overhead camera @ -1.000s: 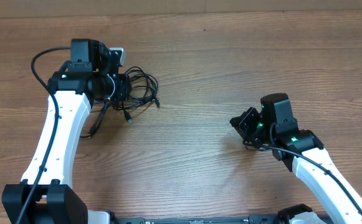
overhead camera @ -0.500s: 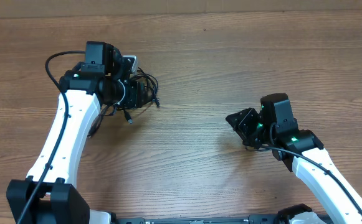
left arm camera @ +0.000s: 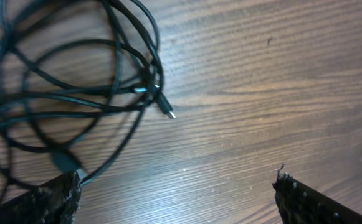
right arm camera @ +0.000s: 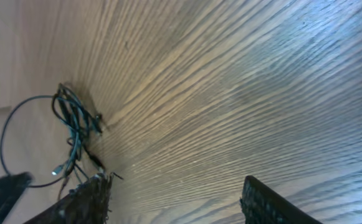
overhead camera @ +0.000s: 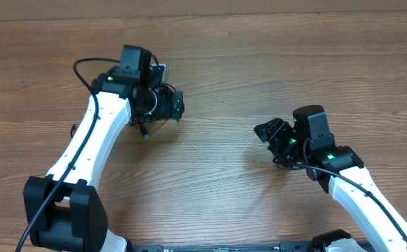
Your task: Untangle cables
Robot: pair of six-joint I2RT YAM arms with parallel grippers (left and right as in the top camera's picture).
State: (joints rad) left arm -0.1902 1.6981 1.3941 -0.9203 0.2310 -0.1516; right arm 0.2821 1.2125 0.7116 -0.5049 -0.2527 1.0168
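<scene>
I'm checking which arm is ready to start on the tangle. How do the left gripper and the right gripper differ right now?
The left gripper is right at the cables; the right gripper is far across the table from them. The left gripper's jaws stand wider apart than the right gripper's. Both are open and hold nothing.

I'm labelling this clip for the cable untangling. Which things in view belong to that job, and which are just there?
Belong to the job:
- cables, tangled in one bundle near the left tool
- left tool, open
- right tool, open, away from the bundle

Just there:
- wooden table
- thick black wire fixed to the left arm
</scene>
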